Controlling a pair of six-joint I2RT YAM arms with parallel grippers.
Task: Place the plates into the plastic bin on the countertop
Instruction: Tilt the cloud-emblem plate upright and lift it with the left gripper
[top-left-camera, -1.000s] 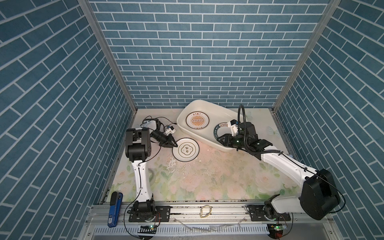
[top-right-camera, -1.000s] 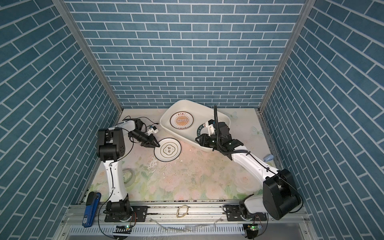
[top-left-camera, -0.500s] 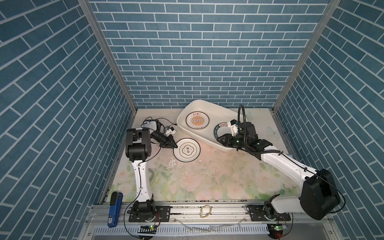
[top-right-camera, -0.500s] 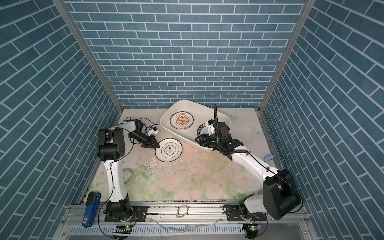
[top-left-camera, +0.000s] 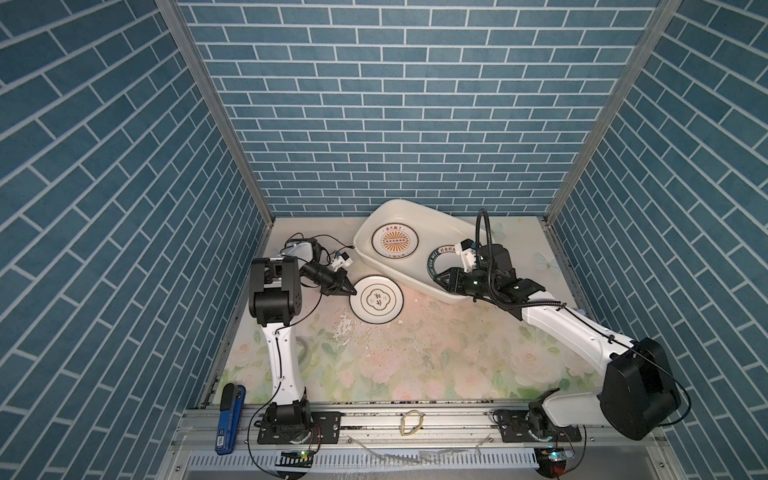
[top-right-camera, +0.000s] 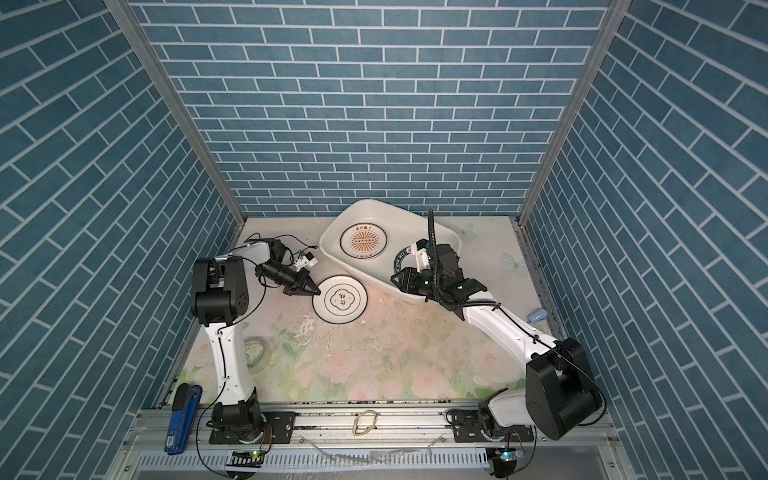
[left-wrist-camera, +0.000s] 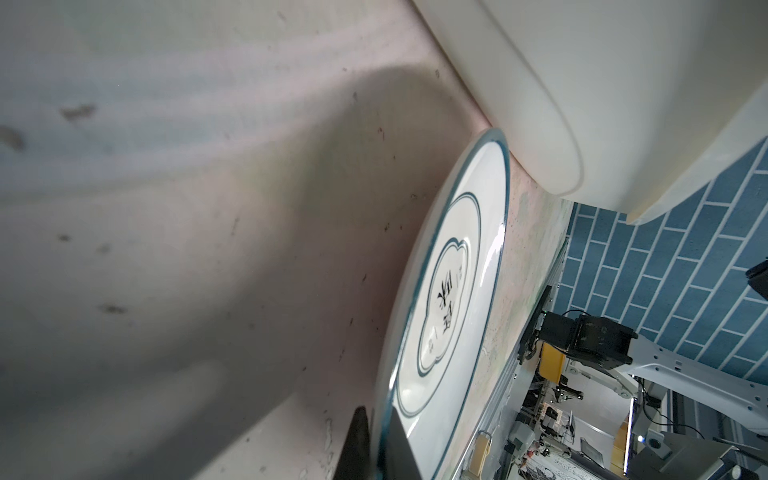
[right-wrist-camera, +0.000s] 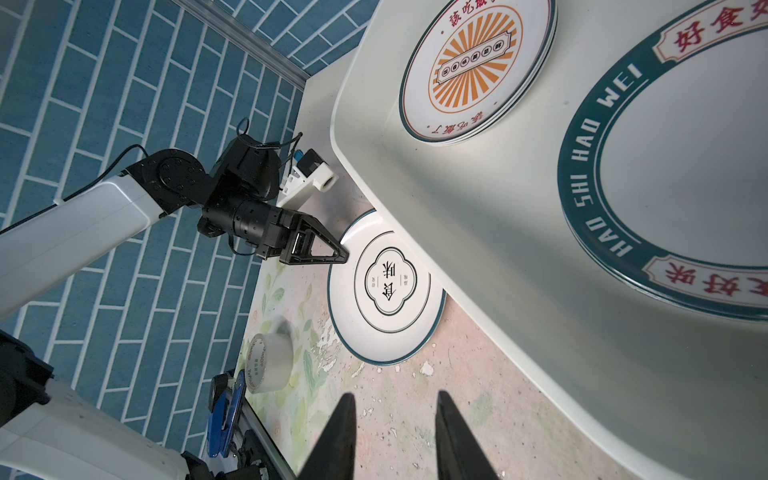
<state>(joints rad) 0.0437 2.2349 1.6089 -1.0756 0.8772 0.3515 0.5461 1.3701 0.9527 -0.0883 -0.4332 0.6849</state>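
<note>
A white plate with a thin dark rim and quatrefoil emblem (top-left-camera: 376, 299) (top-right-camera: 340, 299) (right-wrist-camera: 386, 286) lies on the flowered countertop (top-left-camera: 415, 353) against the plastic bin (top-left-camera: 399, 202) (top-right-camera: 365, 202) (right-wrist-camera: 498, 249). My left gripper (top-left-camera: 352, 292) (top-right-camera: 318, 293) (left-wrist-camera: 376, 419) is shut on this plate's left rim (left-wrist-camera: 449, 291). Inside the bin lie a stack topped by a sunburst plate (top-left-camera: 395, 242) (right-wrist-camera: 478, 70) and a stack topped by a green lettered plate (top-left-camera: 434, 266) (right-wrist-camera: 685, 166). My right gripper (top-left-camera: 438, 278) (top-right-camera: 392, 277) (right-wrist-camera: 395, 399) hangs open and empty over the bin's near rim.
A translucent tape roll (top-right-camera: 259, 351) (right-wrist-camera: 270, 361) sits by the left arm's base link. A blue stapler (top-left-camera: 228, 411) lies at the front left on the rail. Blue brick walls close in three sides. The bin stands askew at the back.
The left jaws have closed onto the plate's left rim. The plate has barely shifted. The right arm and the plates in the bin have stayed still.
</note>
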